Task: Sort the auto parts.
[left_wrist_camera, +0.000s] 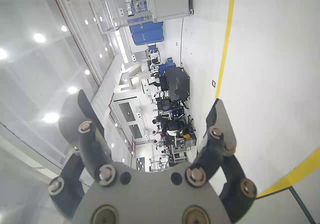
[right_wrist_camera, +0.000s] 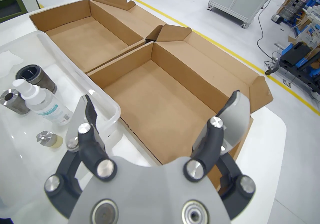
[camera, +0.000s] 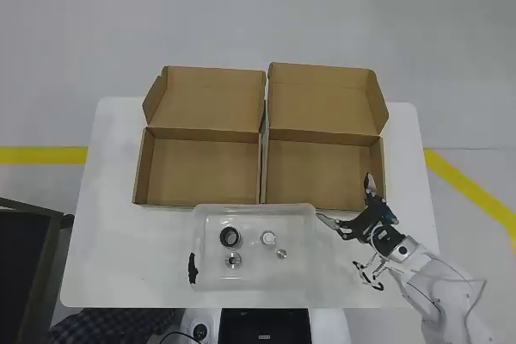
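Observation:
A clear plastic tray at the table's front holds the parts: a dark sleeve, a white spray bottle, a steel bushing and a small metal knob. My right gripper hovers open and empty just right of the tray, over the near edge of the right cardboard box. From the right wrist, the right gripper frames that box, with the sleeve, bottle, bushing and knob beside it. My left gripper is open, facing the hall.
A second open cardboard box stands left of the first, both with lids folded back. A small black piece lies at the tray's left edge. The white table has bare margins at both sides.

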`<state>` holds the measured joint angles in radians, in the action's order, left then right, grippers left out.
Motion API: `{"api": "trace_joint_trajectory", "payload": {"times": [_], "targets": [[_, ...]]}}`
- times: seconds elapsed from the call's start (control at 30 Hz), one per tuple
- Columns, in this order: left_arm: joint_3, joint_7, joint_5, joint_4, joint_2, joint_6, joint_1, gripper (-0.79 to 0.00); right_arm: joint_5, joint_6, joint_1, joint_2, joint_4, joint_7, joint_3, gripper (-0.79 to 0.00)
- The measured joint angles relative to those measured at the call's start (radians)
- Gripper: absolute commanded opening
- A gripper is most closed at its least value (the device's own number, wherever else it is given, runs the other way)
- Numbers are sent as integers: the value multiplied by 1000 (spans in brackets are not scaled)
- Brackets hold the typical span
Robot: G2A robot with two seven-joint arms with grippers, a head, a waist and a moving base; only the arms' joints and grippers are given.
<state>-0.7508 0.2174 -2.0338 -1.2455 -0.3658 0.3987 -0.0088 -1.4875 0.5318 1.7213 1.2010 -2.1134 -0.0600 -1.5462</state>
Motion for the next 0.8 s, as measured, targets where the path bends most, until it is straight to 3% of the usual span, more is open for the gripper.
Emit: {"api": "trace_joint_trajectory", "payload": {"times": [0.53, 0.8], "targets": [[0, 0, 0, 0, 0, 0, 0, 0, 42, 190, -211, 2, 32, -250, 271, 0], [0, 0, 0, 0, 0, 0, 0, 0, 61, 275, -244, -6, 30, -338, 316, 0]]}}
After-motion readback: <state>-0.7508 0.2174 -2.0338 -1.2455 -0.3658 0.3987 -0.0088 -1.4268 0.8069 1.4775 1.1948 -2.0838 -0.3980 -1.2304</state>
